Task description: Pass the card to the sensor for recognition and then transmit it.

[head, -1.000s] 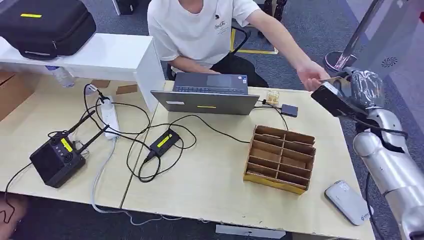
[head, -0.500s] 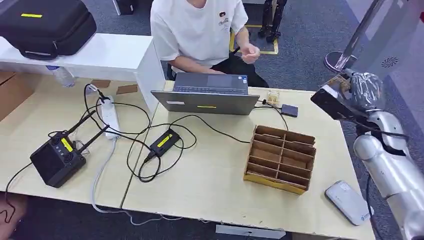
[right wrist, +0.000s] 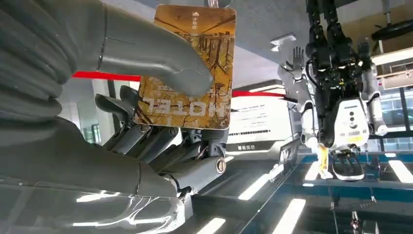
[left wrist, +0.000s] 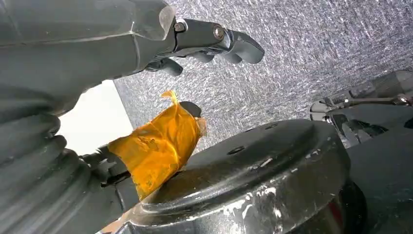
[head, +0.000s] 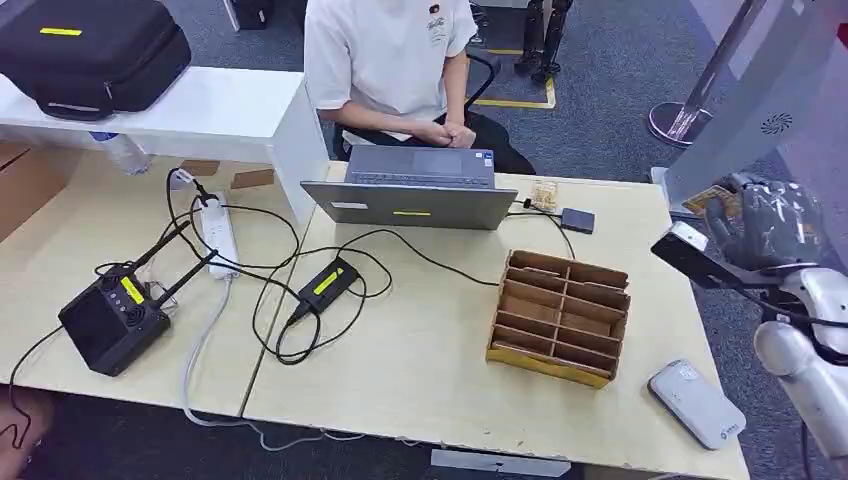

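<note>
Silver right arm [head: 800, 365], grey ribbed cover, dark fingers [right wrist: 146, 139].

Glossy printed card [right wrist: 187, 68] pinched in matt grey plastic right hand [right wrist: 122, 112]. Pale smooth wood-look table [head: 420, 350], rough brown cardboard divider box [head: 560, 315], matt grey laptop [head: 415, 190], speckled rough carpet [left wrist: 302, 53].
</note>
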